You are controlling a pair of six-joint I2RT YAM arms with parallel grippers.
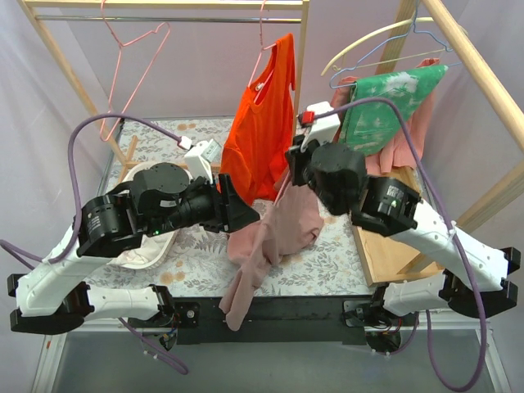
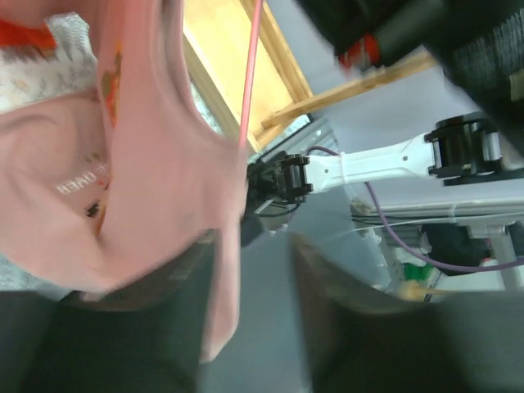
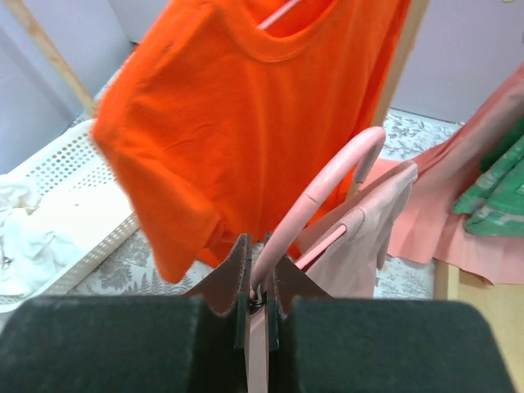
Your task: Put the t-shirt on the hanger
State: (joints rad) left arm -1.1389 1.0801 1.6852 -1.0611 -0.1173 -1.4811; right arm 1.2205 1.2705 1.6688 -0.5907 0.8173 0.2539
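Observation:
The mauve-pink t-shirt (image 1: 274, 233) hangs bunched between the arms, one end trailing past the table's front edge. My right gripper (image 1: 293, 164) is shut on the hook of the pink wire hanger (image 3: 327, 184), with the jaws pinching its neck (image 3: 260, 278). The t-shirt (image 3: 368, 246) hangs on the hanger just beyond them. My left gripper (image 1: 246, 214) is right beside the t-shirt's left side. In the left wrist view its jaws stand apart (image 2: 254, 246). The t-shirt (image 2: 155, 164) drapes over the left finger, and the hanger's wire (image 2: 252, 74) runs above.
An orange top (image 1: 262, 123) hangs from the wooden rail behind the t-shirt. A white basket (image 1: 143, 254) sits under the left arm. A spare pink hanger hangs at the back left. A cream hanger with green cloth (image 1: 393, 98) hangs at the right. A wooden board (image 1: 389, 254) lies under the right arm.

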